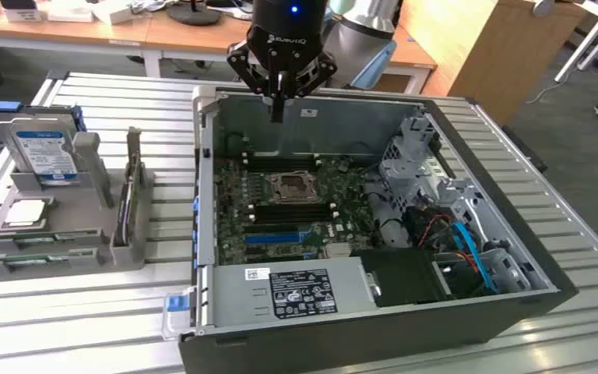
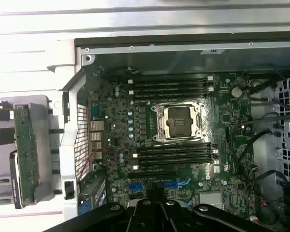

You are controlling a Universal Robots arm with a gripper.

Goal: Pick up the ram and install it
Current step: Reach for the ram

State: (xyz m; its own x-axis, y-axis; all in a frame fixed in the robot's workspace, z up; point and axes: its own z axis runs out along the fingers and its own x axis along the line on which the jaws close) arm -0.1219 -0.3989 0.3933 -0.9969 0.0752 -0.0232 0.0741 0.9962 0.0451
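Note:
The ram (image 1: pixel 131 183) is a thin green stick standing on edge in a slot of the grey holder (image 1: pixel 91 249), at the exterior view's left of the open computer case (image 1: pixel 310 312). In the wrist view the ram (image 2: pixel 25 150) is at the far left edge. My gripper (image 1: pixel 276 113) hangs over the rear of the case, above the motherboard (image 1: pixel 278 210), well apart from the ram. Its fingers are shut together with nothing between them. The gripper (image 2: pixel 157 200) points down towards the empty memory slots (image 2: pixel 176 154) near the processor socket (image 2: pixel 176 121).
A silver hard drive (image 1: pixel 44 152) with a blue-white label stands in the holder, with a square processor chip (image 1: pixel 27 212) in front of it. Cables and a drive cage (image 1: pixel 455 226) fill the case's right side. The slatted metal table (image 1: pixel 71 327) carries everything; desks stand behind.

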